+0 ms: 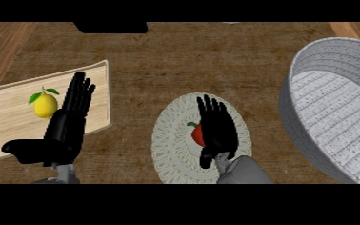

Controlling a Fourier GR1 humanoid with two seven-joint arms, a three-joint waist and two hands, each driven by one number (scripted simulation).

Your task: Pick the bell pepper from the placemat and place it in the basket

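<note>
Two black hands come up from the lower edge on grey forearms. The right hand [215, 129] lies flat over the round woven placemat [171, 140], fingers straight and pointing away from the robot, thumb down near the wrist; it holds nothing that can be seen. One red bell pepper [197, 134] with a green stem sits on the placemat, showing just at the left side of that hand and partly hidden beneath the palm. One grey woven basket [309, 76] stands well to the right of the hand. The left hand [70, 119] rests open with fingers straight, lying over the edge of one wooden board [17, 114], and one yellow lemon [45, 105] sits just to its left. All of these lie on the brown wooden table [197, 62].
</note>
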